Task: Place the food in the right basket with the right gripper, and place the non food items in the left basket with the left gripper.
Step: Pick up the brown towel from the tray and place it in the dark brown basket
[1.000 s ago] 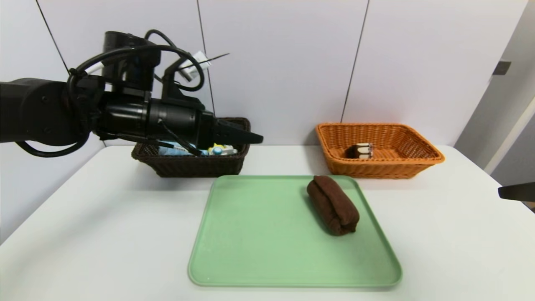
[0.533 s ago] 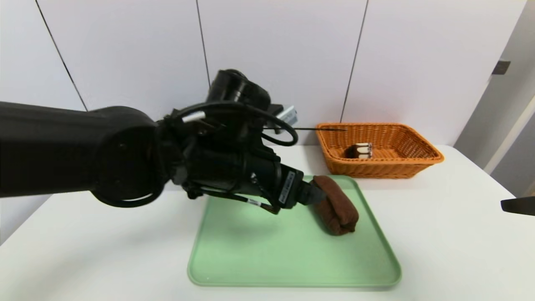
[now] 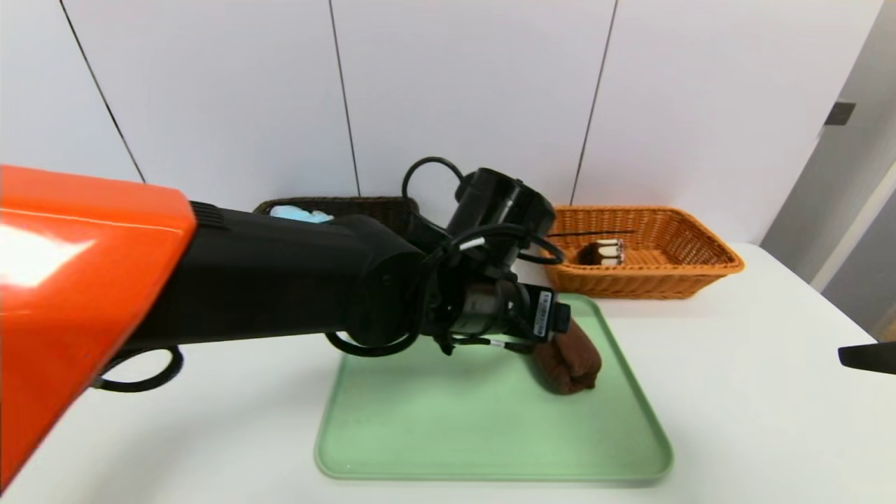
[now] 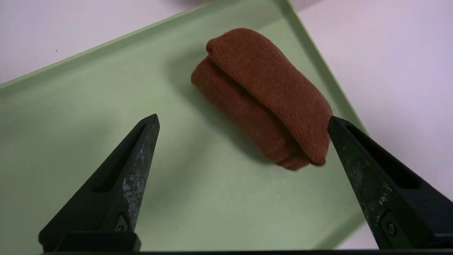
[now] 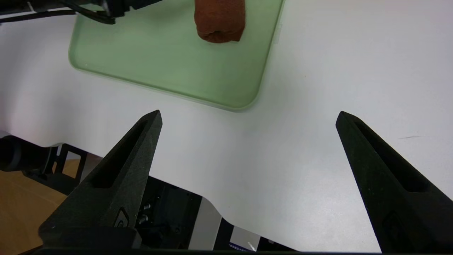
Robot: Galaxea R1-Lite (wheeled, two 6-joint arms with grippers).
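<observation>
Head view: bright, even light; white glare patch on the orange arm cover [image 3: 91, 266]; soft, diffuse shadow on the white table [image 3: 742, 420] beneath the arm. Left wrist view: dimmer; soft shadow beside the brown roll [image 4: 265, 99], weave crisp; faint, blurred shadows across the green tray [image 4: 212, 212]. Right wrist view: pale sheen on the tabletop, shadowed table underside.

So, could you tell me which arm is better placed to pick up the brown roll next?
The left, I'd say: its open gripper hovers above the brown roll, while the right gripper waits off beside the tray.
</observation>
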